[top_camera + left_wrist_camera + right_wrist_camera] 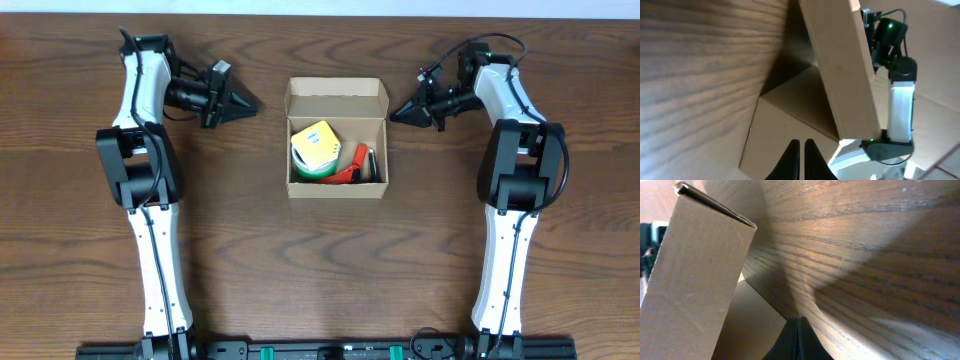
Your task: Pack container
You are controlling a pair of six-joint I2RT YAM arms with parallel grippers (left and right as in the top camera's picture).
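Bench carries the box, flap raised, between left pincer and right pincer. Each pincer has its fingers pressed together, tips just outside that flap. Uneven nudges could skid the light box or crease the flap; the red item inside may block closing.
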